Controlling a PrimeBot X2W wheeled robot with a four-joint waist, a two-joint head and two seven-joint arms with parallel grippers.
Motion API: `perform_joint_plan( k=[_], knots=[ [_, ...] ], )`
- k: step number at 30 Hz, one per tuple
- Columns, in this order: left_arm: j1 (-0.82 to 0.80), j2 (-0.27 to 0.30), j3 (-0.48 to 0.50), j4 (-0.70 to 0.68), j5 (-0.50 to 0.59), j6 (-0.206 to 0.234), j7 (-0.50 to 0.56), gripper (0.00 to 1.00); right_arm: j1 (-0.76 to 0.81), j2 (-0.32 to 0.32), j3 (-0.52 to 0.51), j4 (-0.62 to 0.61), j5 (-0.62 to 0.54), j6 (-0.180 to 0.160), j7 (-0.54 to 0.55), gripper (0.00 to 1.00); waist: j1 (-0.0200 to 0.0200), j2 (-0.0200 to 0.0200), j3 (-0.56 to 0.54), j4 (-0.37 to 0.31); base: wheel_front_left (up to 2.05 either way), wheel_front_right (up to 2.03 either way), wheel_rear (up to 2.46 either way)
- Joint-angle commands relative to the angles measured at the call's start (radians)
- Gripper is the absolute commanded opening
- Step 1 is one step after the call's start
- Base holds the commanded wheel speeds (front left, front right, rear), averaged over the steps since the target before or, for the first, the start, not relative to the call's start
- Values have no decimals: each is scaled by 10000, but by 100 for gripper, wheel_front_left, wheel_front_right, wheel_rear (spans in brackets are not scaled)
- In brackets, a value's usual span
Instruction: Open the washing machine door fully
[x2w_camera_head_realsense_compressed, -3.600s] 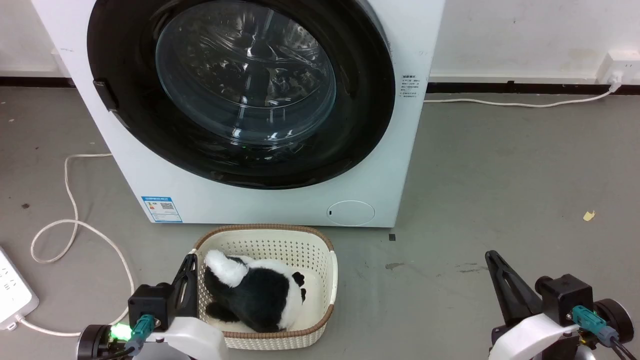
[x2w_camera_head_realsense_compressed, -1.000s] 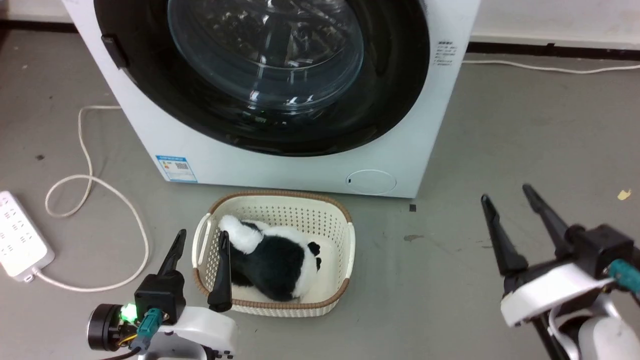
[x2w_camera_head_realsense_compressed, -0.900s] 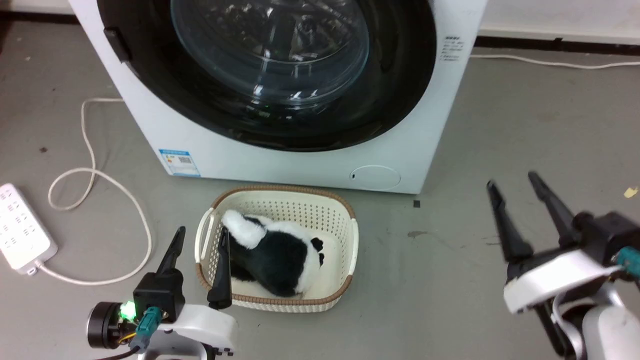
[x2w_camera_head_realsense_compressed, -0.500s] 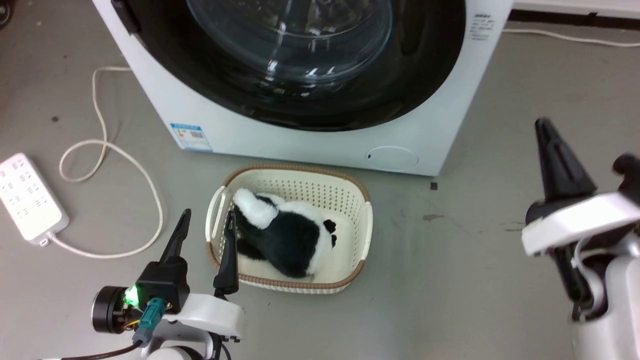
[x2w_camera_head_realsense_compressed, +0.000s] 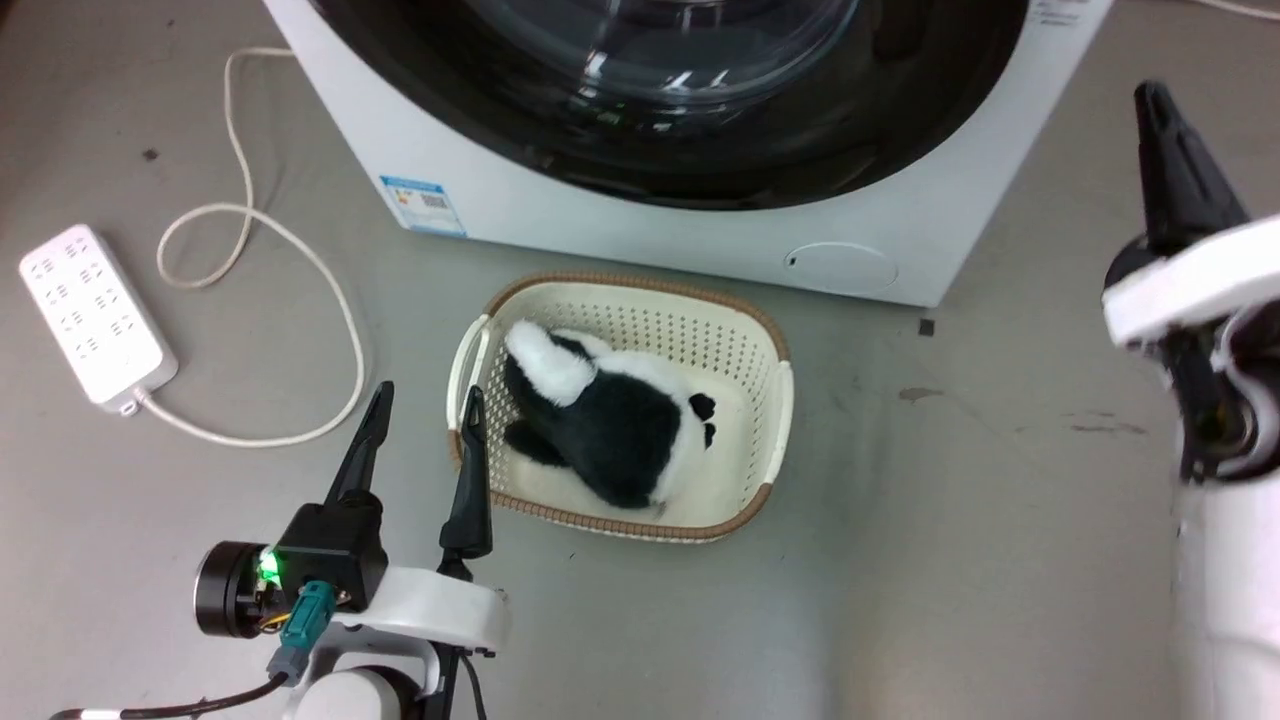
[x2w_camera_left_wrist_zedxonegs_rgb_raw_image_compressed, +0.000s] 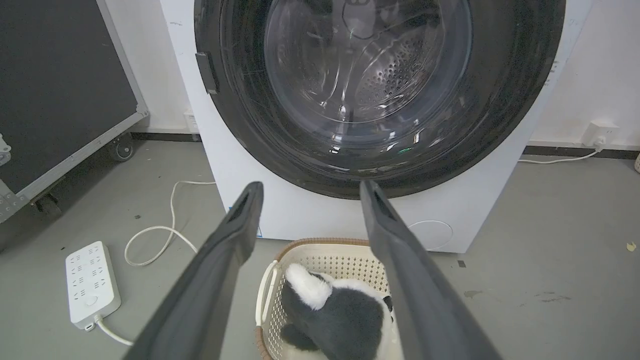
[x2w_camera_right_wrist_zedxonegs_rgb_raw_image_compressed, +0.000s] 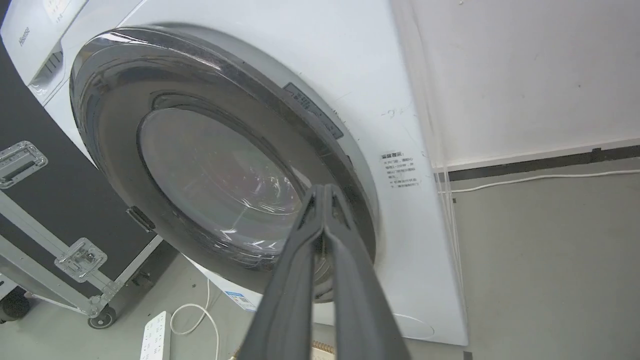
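Observation:
The washing machine (x2w_camera_head_realsense_compressed: 650, 225) is a white front-loader filling the top of the head view. The washing machine door (x2w_camera_head_realsense_compressed: 700, 90) is a glossy black disc with a clear glass bowl, and it lies flat against the front. My left gripper (x2w_camera_head_realsense_compressed: 428, 390) stands open low down, beside the basket's left rim. In the left wrist view the left gripper (x2w_camera_left_wrist_zedxonegs_rgb_raw_image_compressed: 310, 184) points at the door (x2w_camera_left_wrist_zedxonegs_rgb_raw_image_compressed: 380, 95), well short of it. My right gripper (x2w_camera_head_realsense_compressed: 1150, 95) is shut on nothing, raised off the machine's right side. In the right wrist view the right gripper's (x2w_camera_right_wrist_zedxonegs_rgb_raw_image_compressed: 320, 187) tips overlap the door's (x2w_camera_right_wrist_zedxonegs_rgb_raw_image_compressed: 215, 165) right rim; contact cannot be told.
A cream basket (x2w_camera_head_realsense_compressed: 770, 350) holding a black-and-white plush toy (x2w_camera_head_realsense_compressed: 610, 420) sits on the floor just before the machine. A white power strip (x2w_camera_head_realsense_compressed: 95, 315) and its looped cable (x2w_camera_head_realsense_compressed: 300, 250) lie at the left. A black wheeled case (x2w_camera_left_wrist_zedxonegs_rgb_raw_image_compressed: 60, 95) stands left of the machine.
The head camera has tilted and shifted, so the machine slid up and right. My right gripper went from open to shut and rose toward the machine's right side. The left gripper opened.

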Motion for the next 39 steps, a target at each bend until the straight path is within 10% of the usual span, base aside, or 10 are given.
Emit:
perform_joint_plan(
  k=[1,39],
  knots=[
    [-211,8,-59,-66,-58,58,-144,100,-676,75,-268,360,334,-3,219,0,-1,0,191,151,0,0,0],
    [-1159,12,-996,-291,-518,481,-959,100,-8488,-518,-6573,7734,1086,-6,4900,0,-1,0,2175,1654,0,0,0]
  ],
)
